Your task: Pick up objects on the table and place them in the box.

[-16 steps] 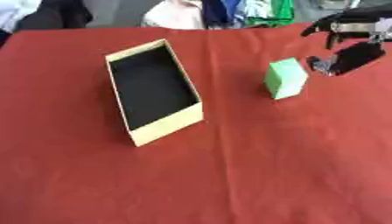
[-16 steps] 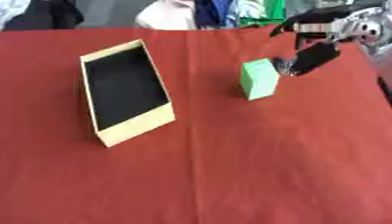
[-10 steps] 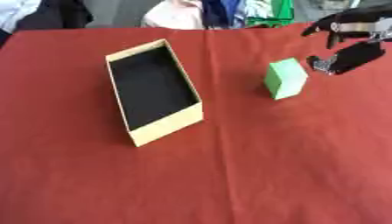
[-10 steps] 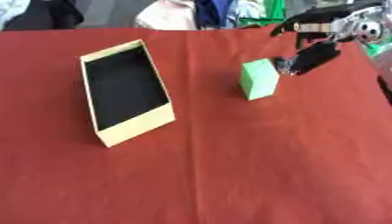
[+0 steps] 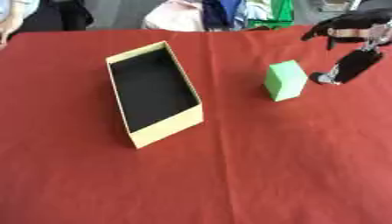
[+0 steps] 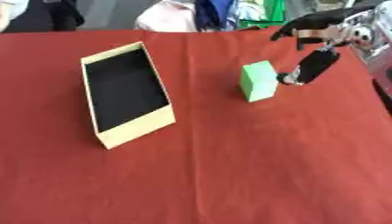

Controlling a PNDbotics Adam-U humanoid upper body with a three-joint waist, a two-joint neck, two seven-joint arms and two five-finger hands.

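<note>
A green block (image 5: 285,80) stands on the red tablecloth, right of centre. An open cardboard box (image 5: 153,92) with a black inside and tan walls lies to its left, empty. My right hand (image 6: 321,43) comes in from the upper right, open, just right of the block. Its thumb (image 6: 309,68) points down close to the block's right face, and its fingers (image 6: 310,19) spread above and behind the block. A small gap shows between thumb and block. My left hand is out of sight.
The red cloth (image 5: 229,175) covers the whole table. Along the far edge lie clothes and bags (image 5: 222,13), with a person's sleeve at the far left corner.
My right hand has edged a little nearer to the green block. The block and the box have stayed where they were.
</note>
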